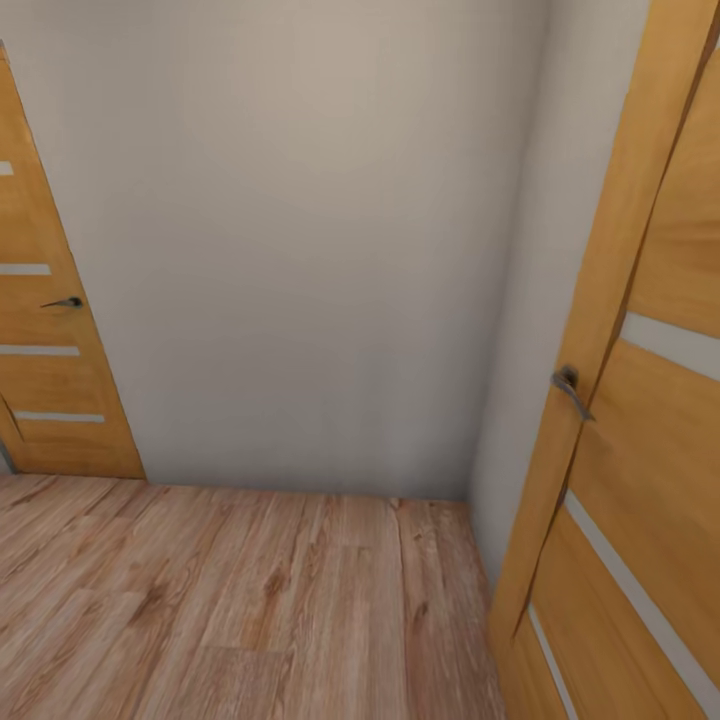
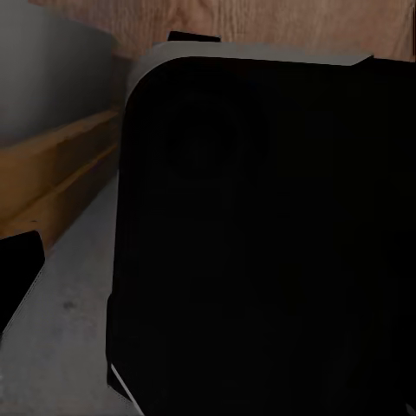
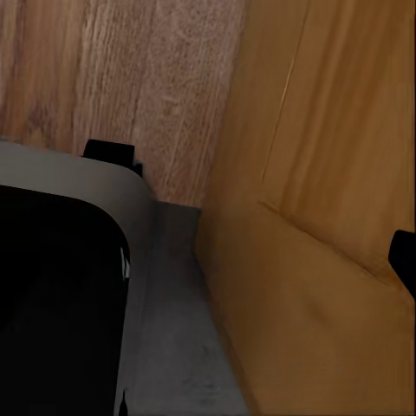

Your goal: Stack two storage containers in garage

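Left of the wall [image 1: 300, 250]: wooden door [image 1: 50, 380] with pale strips and a dark handle [image 1: 65, 302]. Plank floor [image 1: 230, 600] below the wall. Right of it: second door [image 1: 640, 400], close, cut off, handle [image 1: 570, 388] grey. No writing readable. Wrist views: dark robot body [image 2: 260, 243], wood. Claw states: cannot tell. No containers seen.

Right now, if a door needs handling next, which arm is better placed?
Right, probably. The right door stands close on that side, handle near; the left door is farther off.
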Robot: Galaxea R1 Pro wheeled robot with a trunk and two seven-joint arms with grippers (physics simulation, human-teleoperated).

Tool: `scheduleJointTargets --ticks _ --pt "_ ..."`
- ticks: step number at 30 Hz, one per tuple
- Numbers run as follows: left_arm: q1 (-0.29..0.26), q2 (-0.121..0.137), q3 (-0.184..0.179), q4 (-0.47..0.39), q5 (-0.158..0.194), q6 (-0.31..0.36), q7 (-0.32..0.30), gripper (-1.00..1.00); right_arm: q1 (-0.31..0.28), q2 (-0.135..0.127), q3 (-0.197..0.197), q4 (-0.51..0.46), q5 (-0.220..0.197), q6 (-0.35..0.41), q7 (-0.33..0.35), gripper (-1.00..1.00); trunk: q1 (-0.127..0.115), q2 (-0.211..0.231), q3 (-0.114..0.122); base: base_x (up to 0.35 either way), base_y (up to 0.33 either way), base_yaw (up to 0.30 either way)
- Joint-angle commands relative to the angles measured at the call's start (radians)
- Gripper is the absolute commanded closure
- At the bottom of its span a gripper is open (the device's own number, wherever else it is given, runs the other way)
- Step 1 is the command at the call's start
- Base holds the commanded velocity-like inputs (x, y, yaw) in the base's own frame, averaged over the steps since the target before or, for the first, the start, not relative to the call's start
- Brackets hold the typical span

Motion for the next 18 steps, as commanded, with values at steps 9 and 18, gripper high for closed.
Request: scheduleJointTargets --ticks 9,18 --pt "0.0 0.0 0.0 0.0 0.009 -0.003 0.001 -1.0 0.0 -0.001 0.009 -0.004 -0.008 -0.001 -0.006 -1.0 0.001 0.0 -0.001 0.317 0.0 0.0" --pt "0.0 0.0 0.0 0.0 0.009 -0.003 0.001 -1.0 0.0 -0.001 0.009 -0.004 -0.007 -0.002 -0.006 -1.0 0.001 0.0 -0.001 0.317 0.0 0.103"
